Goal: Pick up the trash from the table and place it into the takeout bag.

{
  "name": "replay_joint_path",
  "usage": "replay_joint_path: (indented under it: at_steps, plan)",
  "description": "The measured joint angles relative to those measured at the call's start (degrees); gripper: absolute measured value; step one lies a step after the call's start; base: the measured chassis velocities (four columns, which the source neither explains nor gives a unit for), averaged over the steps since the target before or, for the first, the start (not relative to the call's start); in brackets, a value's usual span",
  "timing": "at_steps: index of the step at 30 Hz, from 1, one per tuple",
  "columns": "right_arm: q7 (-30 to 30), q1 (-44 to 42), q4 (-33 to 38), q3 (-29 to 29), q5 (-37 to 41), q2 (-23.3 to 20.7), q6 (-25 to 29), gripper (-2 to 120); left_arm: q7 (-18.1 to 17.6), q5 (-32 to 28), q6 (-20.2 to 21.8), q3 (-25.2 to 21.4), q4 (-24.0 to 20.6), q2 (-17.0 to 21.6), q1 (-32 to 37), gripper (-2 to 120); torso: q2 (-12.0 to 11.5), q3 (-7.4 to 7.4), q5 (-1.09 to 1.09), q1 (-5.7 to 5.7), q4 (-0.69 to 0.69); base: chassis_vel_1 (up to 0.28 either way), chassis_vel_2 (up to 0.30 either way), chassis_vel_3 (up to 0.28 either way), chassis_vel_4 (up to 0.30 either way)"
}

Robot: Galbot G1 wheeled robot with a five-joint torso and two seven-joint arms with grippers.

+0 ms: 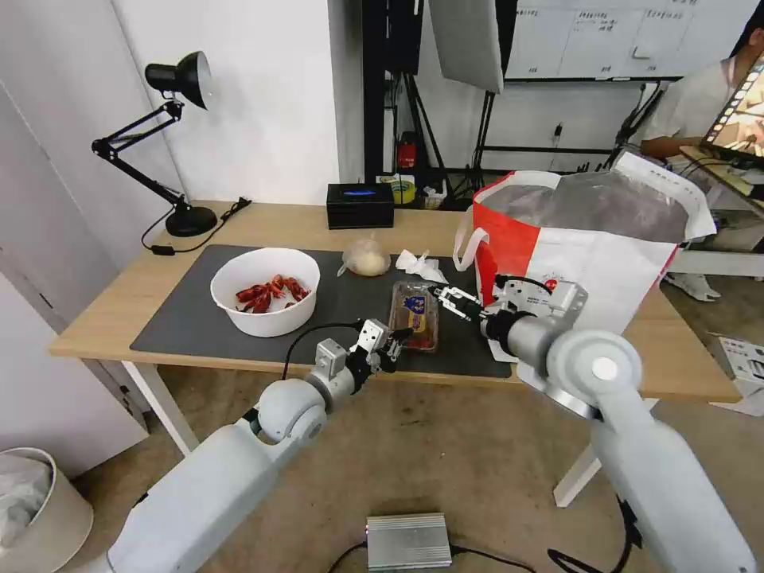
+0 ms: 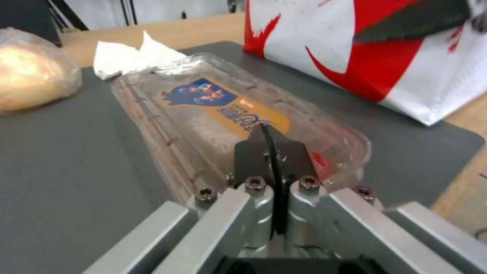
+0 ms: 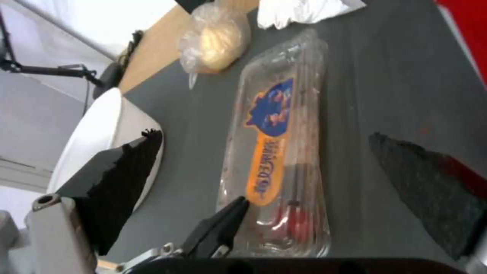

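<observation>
The clear hinged tray (image 1: 414, 314) with a blue and orange label lies flat on the dark mat (image 1: 183, 318) of the table (image 1: 119, 310). My left gripper (image 1: 402, 334) is shut, its tips (image 2: 271, 146) over the tray's (image 2: 213, 114) near end; nothing shows between them. My right gripper (image 1: 452, 301) hangs open just above the tray (image 3: 276, 152), one finger (image 3: 127, 179) on each side. The white bowl (image 1: 265, 290) of red shells stands to the left. The knotted bag (image 1: 366, 259) and crumpled tissue (image 1: 420, 265) lie behind the tray. The takeout bag (image 1: 589, 263) stands open at the right.
A black desk lamp (image 1: 179, 143) stands at the table's back left and a black tissue box (image 1: 360, 205) at the back middle. On the floor, a silver box (image 1: 408, 541) lies in front and a pale bin (image 1: 40, 509) sits at the left.
</observation>
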Motion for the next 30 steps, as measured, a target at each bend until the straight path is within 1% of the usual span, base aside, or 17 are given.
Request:
replay_joint_path:
  at_steps: [17, 30]
  plan:
    - [4.03, 5.51, -7.27, -3.16, -2.17, 3.89, -0.33, 100, -0.51, -0.55, -0.22, -0.22, -0.77, -0.11, 0.32, 0, 0.00, 0.00, 0.00, 0.00, 0.00, 0.000, 0.000, 0.000, 0.000]
    - [4.45, 8.70, -11.46, -4.11, -2.07, 5.99, -1.60, 100, -0.54, -0.55, -0.38, -0.46, -1.16, 0.13, 0.36, 0, 0.00, -0.01, 0.00, 0.00, 0.00, 0.000, 0.000, 0.000, 0.000]
